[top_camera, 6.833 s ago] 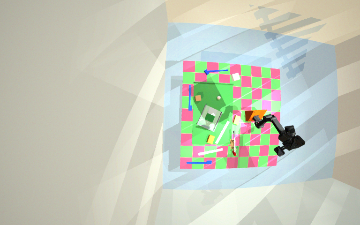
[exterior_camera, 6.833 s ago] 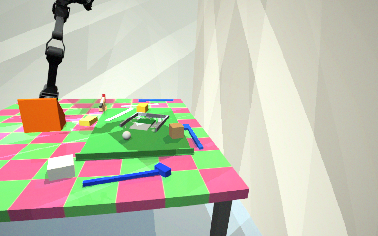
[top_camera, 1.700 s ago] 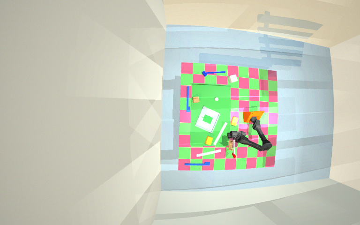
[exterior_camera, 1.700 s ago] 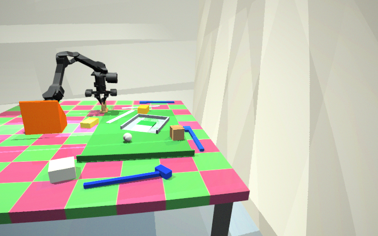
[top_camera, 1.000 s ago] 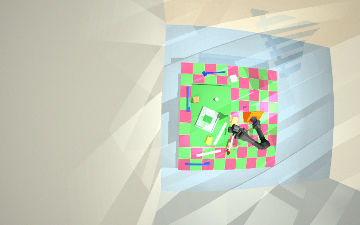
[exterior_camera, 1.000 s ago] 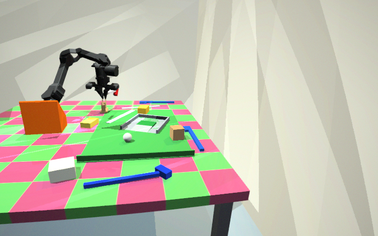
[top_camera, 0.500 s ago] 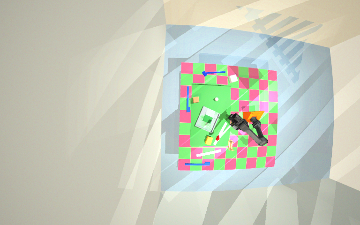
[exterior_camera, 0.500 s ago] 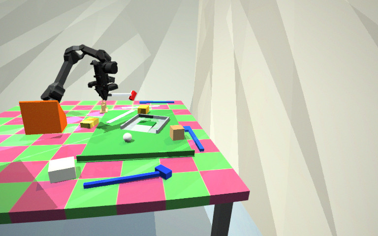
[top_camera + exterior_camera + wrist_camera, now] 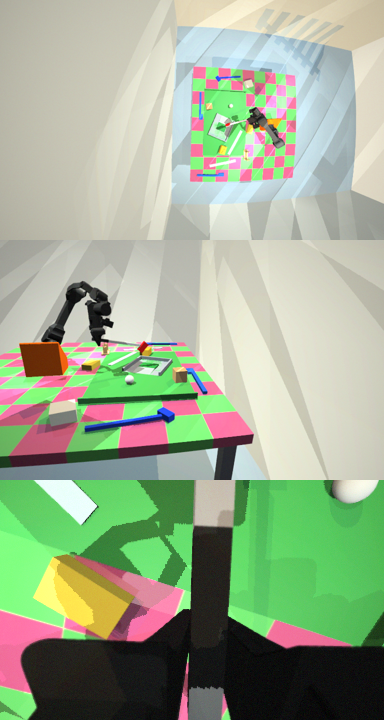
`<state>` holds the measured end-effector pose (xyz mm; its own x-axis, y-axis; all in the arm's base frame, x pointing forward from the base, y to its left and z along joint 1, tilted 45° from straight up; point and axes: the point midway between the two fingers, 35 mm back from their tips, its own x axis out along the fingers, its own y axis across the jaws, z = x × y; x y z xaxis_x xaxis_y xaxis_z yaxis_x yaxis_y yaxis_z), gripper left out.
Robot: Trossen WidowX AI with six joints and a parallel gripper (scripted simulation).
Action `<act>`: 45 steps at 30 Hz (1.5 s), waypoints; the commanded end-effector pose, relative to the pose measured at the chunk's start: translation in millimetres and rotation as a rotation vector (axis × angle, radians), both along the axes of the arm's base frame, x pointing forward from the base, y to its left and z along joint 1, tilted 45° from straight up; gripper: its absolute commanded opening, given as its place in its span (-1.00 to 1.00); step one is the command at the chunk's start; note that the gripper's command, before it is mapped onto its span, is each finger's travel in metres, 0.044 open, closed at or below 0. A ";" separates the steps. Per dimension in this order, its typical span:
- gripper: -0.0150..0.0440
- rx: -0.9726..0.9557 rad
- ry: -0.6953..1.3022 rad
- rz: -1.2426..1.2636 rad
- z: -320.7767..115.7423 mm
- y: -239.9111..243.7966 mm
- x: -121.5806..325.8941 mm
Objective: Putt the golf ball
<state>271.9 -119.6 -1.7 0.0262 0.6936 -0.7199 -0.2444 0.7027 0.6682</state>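
Note:
My gripper (image 9: 248, 120) (image 9: 98, 342) (image 9: 200, 617) is shut on the dark grip of the red putter (image 9: 238, 122) (image 9: 121, 342) (image 9: 214, 502). It holds the putter above the green mat's right edge in the top view. The pale shaft slopes down from the fingers, and the red head hangs above the grey-walled ramp piece (image 9: 217, 137) (image 9: 165, 367). A green patch (image 9: 220, 126) (image 9: 150, 365) shows inside its walls. The white golf ball (image 9: 231, 105) (image 9: 129, 379) (image 9: 354, 487) rests on the mat, apart from the head and the ramp piece.
A yellow block (image 9: 249, 129) (image 9: 91, 365) (image 9: 82, 597) lies beneath the gripper area. An orange wedge (image 9: 274, 123) (image 9: 42, 360) stands near the arm. A tan cube (image 9: 208, 106) (image 9: 180, 374), white strip (image 9: 235, 142) (image 9: 121, 358) and wooden stand (image 9: 246, 155) (image 9: 105, 349) surround the ramp. Blue putters lie outside the mat.

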 end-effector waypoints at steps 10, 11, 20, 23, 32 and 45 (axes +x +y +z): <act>-0.49 -0.023 0.354 -0.323 -62.1 -62.6 -45.3; -0.49 -0.023 0.382 -0.347 -67.1 -66.5 -49.8; -0.49 -0.024 0.509 -0.455 -89.4 -81.6 -71.2; -0.49 -0.024 0.509 -0.455 -94.5 -77.2 -71.1; -0.49 -0.023 0.508 -0.455 -117.9 -54.6 -72.3; -0.49 -0.023 0.508 -0.454 -130.2 -43.3 -72.4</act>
<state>199.2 -167.3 -128.3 -0.0376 0.6751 -0.7368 0.4163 0.6809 0.6026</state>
